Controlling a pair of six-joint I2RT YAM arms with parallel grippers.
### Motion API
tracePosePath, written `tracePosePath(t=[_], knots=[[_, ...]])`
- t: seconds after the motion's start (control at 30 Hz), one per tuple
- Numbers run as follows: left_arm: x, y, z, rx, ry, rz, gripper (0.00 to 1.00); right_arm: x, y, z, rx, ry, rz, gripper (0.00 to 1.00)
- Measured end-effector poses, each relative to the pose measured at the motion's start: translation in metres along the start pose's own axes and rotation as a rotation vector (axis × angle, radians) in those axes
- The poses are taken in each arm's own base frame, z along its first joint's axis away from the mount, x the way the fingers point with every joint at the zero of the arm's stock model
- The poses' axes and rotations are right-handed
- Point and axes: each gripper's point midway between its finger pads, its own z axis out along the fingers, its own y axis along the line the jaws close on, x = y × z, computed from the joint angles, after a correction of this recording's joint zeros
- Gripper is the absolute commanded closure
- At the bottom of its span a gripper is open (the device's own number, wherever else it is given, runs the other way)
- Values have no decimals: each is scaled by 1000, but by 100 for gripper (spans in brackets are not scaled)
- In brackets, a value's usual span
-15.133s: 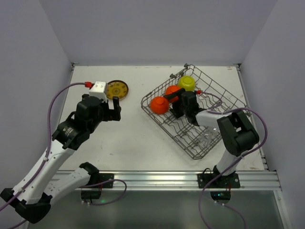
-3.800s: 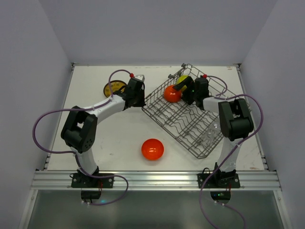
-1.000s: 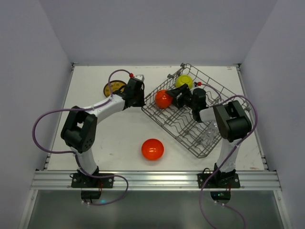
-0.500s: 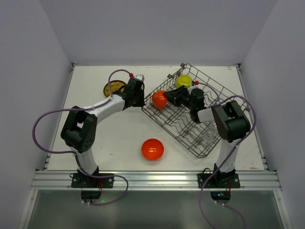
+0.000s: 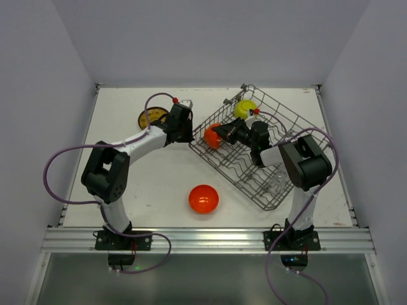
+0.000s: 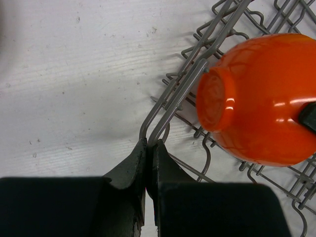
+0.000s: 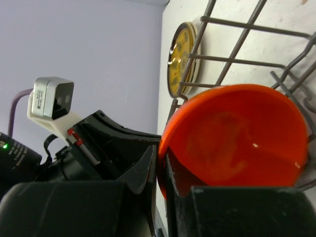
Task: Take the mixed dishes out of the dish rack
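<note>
The grey wire dish rack (image 5: 289, 136) sits askew at the right of the table. My left gripper (image 5: 186, 131) is shut on the rack's left corner wire (image 6: 174, 104), its fingertips (image 6: 141, 150) pinched on it. An orange bowl (image 5: 210, 136) lies tipped at that end of the rack, and my right gripper (image 5: 220, 133) is shut on its rim (image 7: 165, 140). In the left wrist view this bowl (image 6: 261, 98) shows its foot. A yellow-green bowl (image 5: 245, 109) stands at the rack's far end. Clear glasses (image 5: 278, 181) lie in its near end.
A second orange bowl (image 5: 203, 198) rests upright on the table in front of the rack. The brown-and-yellow plate (image 5: 152, 117) lies at the back left, behind my left arm; the right wrist view shows the plate (image 7: 178, 59) through the rack wires.
My right gripper has closed on the orange bowl's rim, and the bowl has shifted left toward the rack's corner. The left gripper has kept its hold on the rack.
</note>
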Motion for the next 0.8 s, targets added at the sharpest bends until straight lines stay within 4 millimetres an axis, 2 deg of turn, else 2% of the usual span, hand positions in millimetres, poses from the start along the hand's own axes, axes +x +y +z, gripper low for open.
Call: tracePosePath(t=[0.3,0.43,0.53,0.67,0.73,0.8], knots=[[1,0,0,-1,2,1,100,-1,-1,-3,-6,-3,0,100],[0,0,0,-1,2,0,100,-1,11,-8,-19,-6,-33,100],[0,0,0,-1,2,0,100,-3,44,-20,-68,-18,-106,100],[0,0,0,-1,2,0,100,-4,114,-46,-191,-42,-307,100],[0,0,0,-1,2,0,100,2,139,-57,-212,-48,-421,100],[0,0,0,-1,2,0,100,17,154,-62,-205,-30,-534,100]])
